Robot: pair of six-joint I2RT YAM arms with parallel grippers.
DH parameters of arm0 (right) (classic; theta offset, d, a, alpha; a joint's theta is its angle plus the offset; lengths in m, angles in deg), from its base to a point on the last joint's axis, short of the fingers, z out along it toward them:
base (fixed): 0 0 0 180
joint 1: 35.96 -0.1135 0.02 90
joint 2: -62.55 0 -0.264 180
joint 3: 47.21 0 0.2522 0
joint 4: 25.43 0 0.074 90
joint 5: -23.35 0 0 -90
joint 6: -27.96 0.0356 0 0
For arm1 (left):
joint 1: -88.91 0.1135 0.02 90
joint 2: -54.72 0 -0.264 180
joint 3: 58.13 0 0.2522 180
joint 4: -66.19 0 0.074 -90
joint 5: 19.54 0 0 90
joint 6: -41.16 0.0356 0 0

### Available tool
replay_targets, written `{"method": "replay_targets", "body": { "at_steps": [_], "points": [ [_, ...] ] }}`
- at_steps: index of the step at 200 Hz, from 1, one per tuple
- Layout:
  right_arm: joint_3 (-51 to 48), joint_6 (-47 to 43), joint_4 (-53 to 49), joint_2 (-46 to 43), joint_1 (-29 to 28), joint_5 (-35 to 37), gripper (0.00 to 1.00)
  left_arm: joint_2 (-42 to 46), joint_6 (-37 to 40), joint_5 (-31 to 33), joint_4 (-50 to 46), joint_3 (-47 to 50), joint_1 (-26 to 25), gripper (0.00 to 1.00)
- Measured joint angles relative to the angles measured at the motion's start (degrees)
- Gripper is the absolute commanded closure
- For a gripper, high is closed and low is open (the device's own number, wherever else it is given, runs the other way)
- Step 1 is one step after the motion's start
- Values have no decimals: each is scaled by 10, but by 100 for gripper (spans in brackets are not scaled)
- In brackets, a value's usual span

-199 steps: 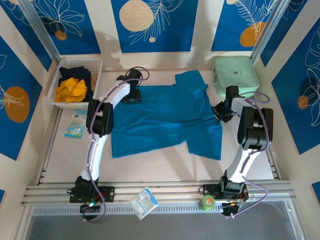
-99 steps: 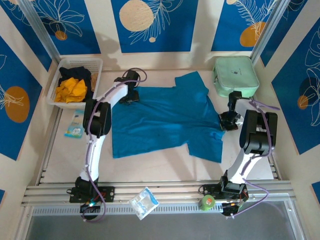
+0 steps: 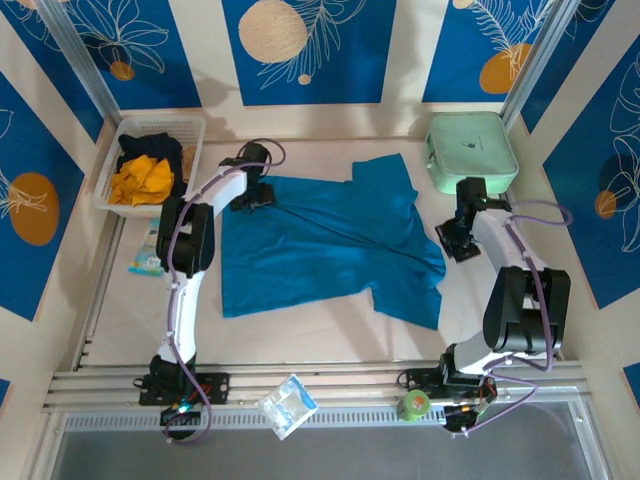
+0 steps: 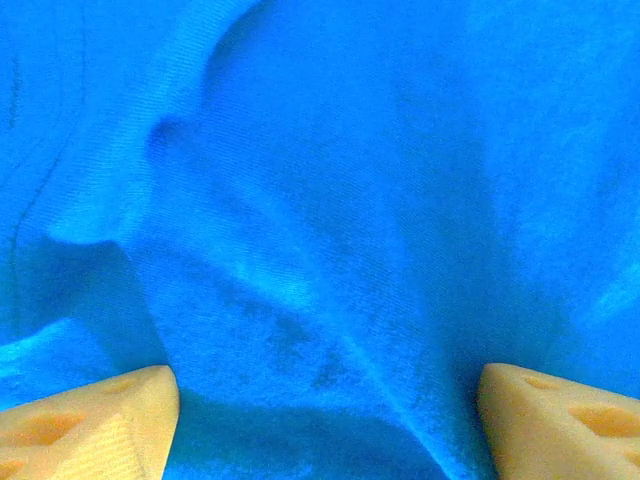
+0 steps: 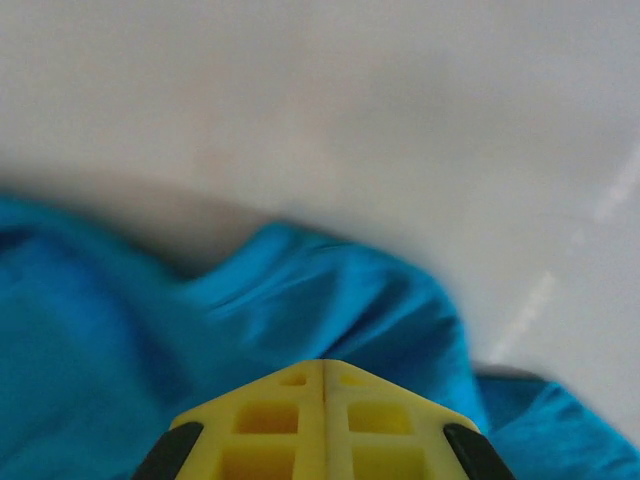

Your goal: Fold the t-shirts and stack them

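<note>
**On the desk: teal shirt spread flat, one pincer wide, one shut**

Across the top external view, the teal-blue t-shirt (image 3: 320, 245) lies spread out in the middle of the pale desk (image 3: 330, 335), with a sleeve pointing toward the far side and another hanging toward the near right. The left pincer (image 3: 250, 195) sits over the shirt's far left corner. The right pincer (image 3: 452, 243) is at the shirt's right edge, just beside the sleeve. At the far left stands a white basket (image 3: 196, 130) holding a crumpled orange-yellow t-shirt (image 3: 140, 180) with a black t-shirt (image 3: 150, 148) behind it. A mint-green case (image 3: 472, 150) rests at the far right, apart from the teal shirt. A clear packet (image 3: 288, 405) lies on the near rail between the arm bases.

Close over the cloth, the left wrist view shows the teal-blue t-shirt (image 4: 330, 200) rumpled into soft ridges. The left pincer (image 4: 325, 425) is open: its yellow fingers (image 4: 90, 425) stand far apart at the bottom corners, with cloth lying between them, not pinched.

Down at the shirt's edge, the right wrist view shows the right pincer (image 5: 323, 405) closed, its yellow fingertips (image 5: 270, 420) pressed together along a thin seam. The teal-blue t-shirt (image 5: 120, 340) bunches just beyond the tips, with bare desk (image 5: 400, 120) past it. Whether any cloth is caught between the tips cannot be told.
</note>
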Motion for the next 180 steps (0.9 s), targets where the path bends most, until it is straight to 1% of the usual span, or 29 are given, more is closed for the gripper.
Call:
{"method": "replay_targets", "body": {
  "at_steps": [21, 38, 58, 71, 80, 97, 122, 151, 180],
  "points": [
    [67, -97, 9, 18, -32, 0, 100, 0, 8, -22, -19, -15, 0, 16],
    [139, -180, 6, 71, -50, -2, 86, 0, 15, -34, -42, -48, -1, 16],
    [209, -277, 8, 155, -64, -5, 65, 2, 24, -42, -53, -91, -3, 16],
    [233, -329, 7, 203, -68, -6, 54, 5, 29, -45, -57, -105, -4, 15],
    [247, -359, 4, 234, -69, -6, 50, 8, 30, -47, -60, -107, -5, 16],
    [271, -409, -5, 282, -68, -6, 48, 8, 32, -49, -68, -107, -7, 16],
    [302, -456, -12, 330, -65, -3, 49, 7, 34, -53, -75, -106, -10, 16],
    [355, -484, -16, 374, -65, 12, 52, -4, 34, -52, -76, -106, -16, 16],
    [385, -496, -22, 399, -64, 20, 56, -29, 34, -52, -76, -106, -16, 16]
  ]
}}
